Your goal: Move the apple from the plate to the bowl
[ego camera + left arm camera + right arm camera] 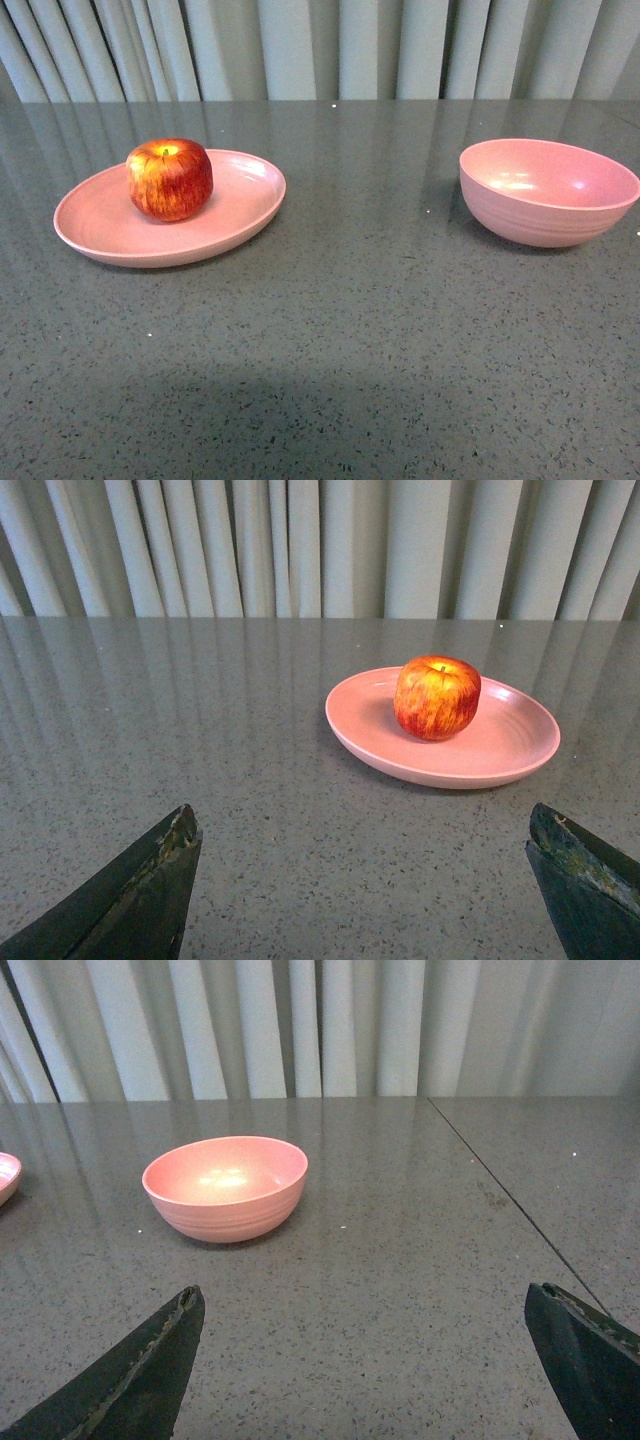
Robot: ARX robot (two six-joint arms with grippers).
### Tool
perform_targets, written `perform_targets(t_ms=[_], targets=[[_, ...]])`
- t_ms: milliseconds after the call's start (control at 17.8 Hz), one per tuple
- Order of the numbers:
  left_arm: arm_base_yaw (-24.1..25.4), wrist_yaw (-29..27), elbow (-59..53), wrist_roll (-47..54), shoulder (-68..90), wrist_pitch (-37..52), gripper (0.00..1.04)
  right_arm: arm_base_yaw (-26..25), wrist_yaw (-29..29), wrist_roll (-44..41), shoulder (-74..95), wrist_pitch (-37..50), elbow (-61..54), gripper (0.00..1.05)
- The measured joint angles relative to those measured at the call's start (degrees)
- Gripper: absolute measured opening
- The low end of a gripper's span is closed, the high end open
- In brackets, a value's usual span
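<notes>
The red-and-yellow apple (169,178) sits on the shallow pink plate (240,205) at the left of the table; both also show in the left wrist view, apple (437,697) on plate (515,745). The deep pink bowl (548,190) stands empty at the right, also in the right wrist view (226,1187). Neither gripper shows in the front view. My left gripper (362,825) is open and empty, well short of the plate. My right gripper (362,1305) is open and empty, well short of the bowl.
The grey speckled tabletop (350,330) runs back to a pale pleated curtain (320,45). A seam (510,1200) crosses the table to the right of the bowl in the right wrist view. A sliver of the plate's rim (5,1175) shows at that view's edge.
</notes>
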Motion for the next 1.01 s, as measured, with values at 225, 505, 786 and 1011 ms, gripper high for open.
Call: perform_targets(t_ms=[225, 505, 786, 1011], targets=[[0.0, 0.0, 0.0, 0.0, 0.0, 0.0, 0.98, 0.0, 0.0, 0.0, 0.0, 0.0, 0.0, 0.98], [0.0, 0.0, 0.0, 0.0, 0.0, 0.0, 0.98, 0.0, 0.0, 0.0, 0.0, 0.0, 0.0, 0.98], [0.0, 0.0, 0.0, 0.0, 0.0, 0.0, 0.98, 0.0, 0.0, 0.0, 0.0, 0.0, 0.0, 0.98], [0.0, 0.0, 0.0, 0.0, 0.0, 0.0, 0.98, 0.0, 0.0, 0.0, 0.0, 0.0, 0.0, 0.98]])
